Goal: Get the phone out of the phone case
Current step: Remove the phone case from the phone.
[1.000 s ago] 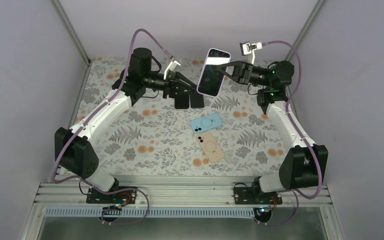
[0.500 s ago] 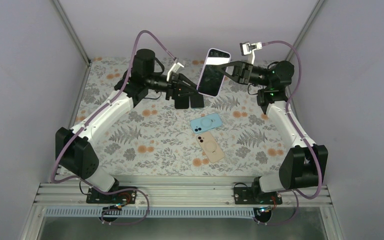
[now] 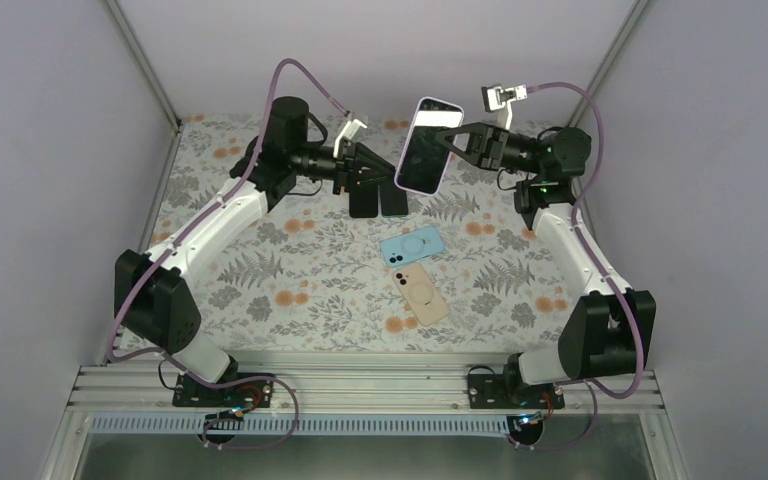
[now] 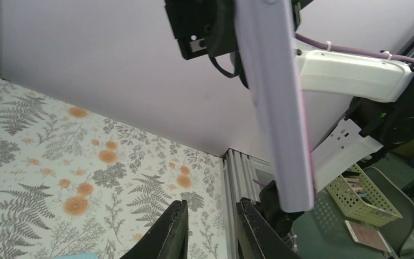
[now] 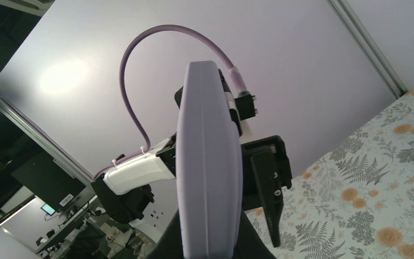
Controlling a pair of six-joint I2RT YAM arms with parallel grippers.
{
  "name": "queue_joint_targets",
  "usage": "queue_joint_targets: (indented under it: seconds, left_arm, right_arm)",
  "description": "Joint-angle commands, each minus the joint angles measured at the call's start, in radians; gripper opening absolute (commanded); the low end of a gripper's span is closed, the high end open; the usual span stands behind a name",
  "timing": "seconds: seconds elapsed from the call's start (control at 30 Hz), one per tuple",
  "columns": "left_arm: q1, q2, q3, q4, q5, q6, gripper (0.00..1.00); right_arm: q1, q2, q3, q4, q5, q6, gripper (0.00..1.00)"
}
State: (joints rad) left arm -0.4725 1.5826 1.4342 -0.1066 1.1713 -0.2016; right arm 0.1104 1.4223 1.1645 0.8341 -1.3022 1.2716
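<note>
The phone in its lavender case (image 3: pixel 425 145) is held up in the air at the back of the table, nearly upright, screen facing the camera. My right gripper (image 3: pixel 457 143) is shut on its right side; in the right wrist view the case edge (image 5: pixel 209 162) fills the middle, with my right gripper (image 5: pixel 209 234) clamped round its lower end. My left gripper (image 3: pixel 378 203) is open and empty, just left of and below the phone. In the left wrist view my left gripper (image 4: pixel 211 205) stands apart from the phone (image 4: pixel 280 108), which hangs above and to the right.
A light blue phone case (image 3: pixel 412 245) and a beige one (image 3: pixel 421 292) lie flat on the flowered tablecloth (image 3: pixel 260 270) in the middle. Side walls and frame posts close in the back corners. A metal rail (image 3: pixel 360 385) runs along the near edge.
My left gripper has closed a little but barely moved. The right gripper and phone have barely shifted.
</note>
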Motion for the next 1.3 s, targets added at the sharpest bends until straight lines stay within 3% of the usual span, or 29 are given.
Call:
queue_joint_targets:
  seconds: [0.0,0.17,0.37,1.27]
  left_arm:
    - [0.006,0.009,0.011,0.024,-0.009,-0.012,0.25]
    - [0.006,-0.004,-0.001,0.065,0.11,-0.026,0.35]
    - [0.006,-0.027,-0.005,0.082,0.194,-0.048,0.38]
    - [-0.009,0.02,0.025,0.025,0.031,-0.032,0.38]
  right_arm:
    - [0.005,-0.032,-0.002,0.08,0.02,0.028,0.04]
    - [0.005,-0.029,-0.002,0.053,0.026,0.007,0.04]
    - [0.003,-0.028,0.003,0.039,0.026,-0.008,0.04]
    - [0.005,-0.029,-0.001,0.022,0.026,-0.024,0.04]
